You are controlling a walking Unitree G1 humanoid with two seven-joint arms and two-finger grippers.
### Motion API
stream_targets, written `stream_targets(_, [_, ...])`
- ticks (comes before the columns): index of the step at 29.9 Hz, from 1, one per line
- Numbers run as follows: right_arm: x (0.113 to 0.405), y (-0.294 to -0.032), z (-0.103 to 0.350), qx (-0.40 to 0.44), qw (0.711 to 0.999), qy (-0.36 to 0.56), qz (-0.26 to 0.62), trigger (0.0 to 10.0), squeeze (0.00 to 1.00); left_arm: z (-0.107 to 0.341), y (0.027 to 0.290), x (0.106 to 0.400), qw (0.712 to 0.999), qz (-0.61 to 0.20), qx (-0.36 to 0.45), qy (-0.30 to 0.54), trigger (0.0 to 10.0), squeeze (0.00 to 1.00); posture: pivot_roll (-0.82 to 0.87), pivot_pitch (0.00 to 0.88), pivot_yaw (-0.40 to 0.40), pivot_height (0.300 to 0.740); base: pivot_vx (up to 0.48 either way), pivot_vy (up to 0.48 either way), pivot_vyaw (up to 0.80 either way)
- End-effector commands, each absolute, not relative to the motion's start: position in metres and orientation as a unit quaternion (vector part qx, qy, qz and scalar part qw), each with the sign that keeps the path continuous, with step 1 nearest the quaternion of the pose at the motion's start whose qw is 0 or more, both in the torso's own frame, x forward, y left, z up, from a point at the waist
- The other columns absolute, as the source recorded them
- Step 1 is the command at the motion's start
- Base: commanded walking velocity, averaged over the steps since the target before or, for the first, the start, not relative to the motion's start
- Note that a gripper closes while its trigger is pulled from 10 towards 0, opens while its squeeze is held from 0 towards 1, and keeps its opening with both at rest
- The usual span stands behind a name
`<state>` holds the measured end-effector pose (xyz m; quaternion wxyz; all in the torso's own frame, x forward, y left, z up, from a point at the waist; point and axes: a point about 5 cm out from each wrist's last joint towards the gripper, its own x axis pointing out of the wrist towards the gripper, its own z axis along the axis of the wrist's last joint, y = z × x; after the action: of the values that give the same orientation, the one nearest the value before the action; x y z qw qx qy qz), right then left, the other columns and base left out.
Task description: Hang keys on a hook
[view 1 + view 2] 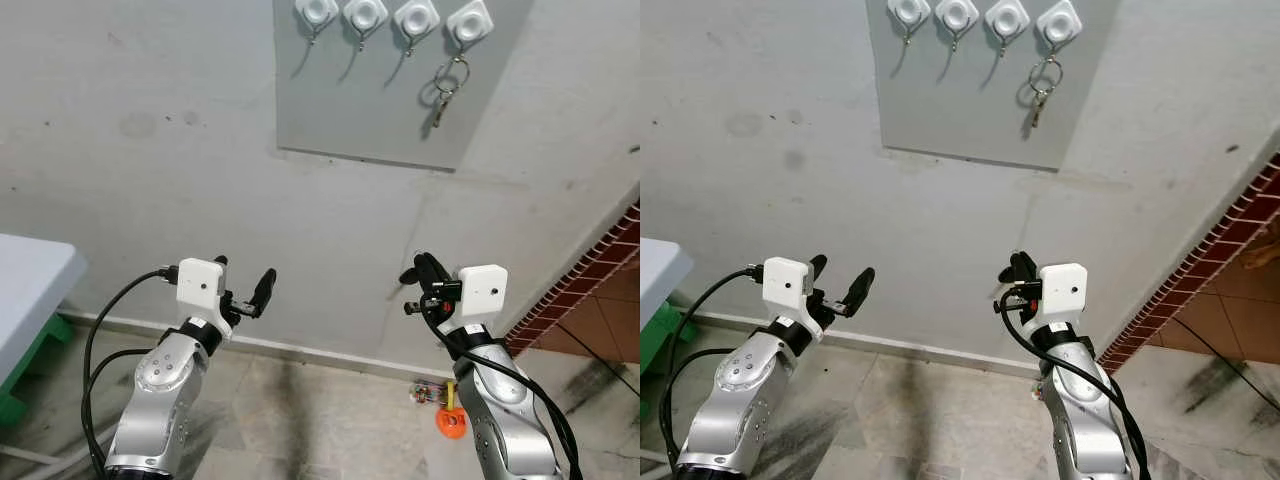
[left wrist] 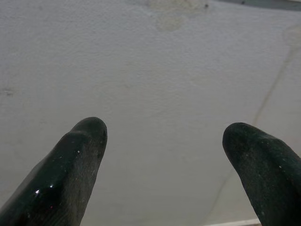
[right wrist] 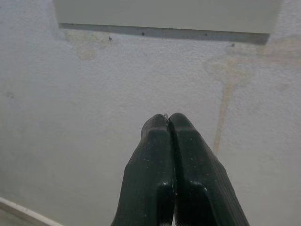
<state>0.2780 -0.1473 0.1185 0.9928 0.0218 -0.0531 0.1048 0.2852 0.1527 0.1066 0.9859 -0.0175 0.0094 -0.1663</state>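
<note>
A grey board [image 1: 390, 90] on the wall carries a row of white hooks [image 1: 366, 14] along its top. A bunch of keys [image 1: 447, 86] on a ring hangs from the rightmost hook [image 1: 469, 21]. Both grippers are held low, far below the board and pointing at the bare wall. My left gripper [image 1: 243, 283] is open, with nothing between its black fingers [image 2: 70, 174]. My right gripper [image 1: 422, 272] is shut, its two fingers [image 3: 174, 174] pressed together on a ring with a key.
A light table corner [image 1: 35, 280] with green legs stands at the left. A small orange object [image 1: 452, 420] lies on the tiled floor by the right arm. A brick-patterned wall [image 1: 590, 270] borders the right side.
</note>
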Motion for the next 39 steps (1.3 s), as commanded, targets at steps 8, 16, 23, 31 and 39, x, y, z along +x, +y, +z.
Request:
stream_targets(8, [0.278,-0.147,0.121,0.022,0.993,-0.06,0.104,10.0,0.0,0.112,0.152,0.285,0.985,-0.174,-0.017,0.005,10.0,0.0,0.0,0.103,-0.013,0.74,0.313,0.0,0.0])
stream_targets(16, [0.278,-0.147,0.121,0.025,0.992,-0.058,0.105,10.0,0.0,0.112,0.153,0.284,0.985,-0.171,-0.016,0.005,10.0,0.0,0.0,0.108,-0.014,0.74,0.315,0.0,0.0])
stream_targets(23, [0.278,-0.146,0.12,0.025,0.992,-0.057,0.107,10.0,0.0,0.111,0.153,0.284,0.985,-0.17,-0.018,0.008,10.0,0.0,0.0,0.11,-0.014,0.74,0.315,0.0,0.0])
stream_targets(31, [0.278,-0.145,0.12,0.026,0.992,-0.057,0.108,10.0,0.0,0.114,0.151,0.283,0.986,-0.167,-0.019,-0.004,10.0,0.0,0.0,0.11,-0.013,0.74,0.157,0.0,0.0])
stream_targets(39, [0.279,-0.143,0.121,0.023,0.991,-0.056,0.12,10.0,0.0,0.124,0.143,0.28,0.979,-0.2,-0.009,-0.032,10.0,0.0,0.0,0.109,-0.015,0.74,0.0,0.0,0.0])
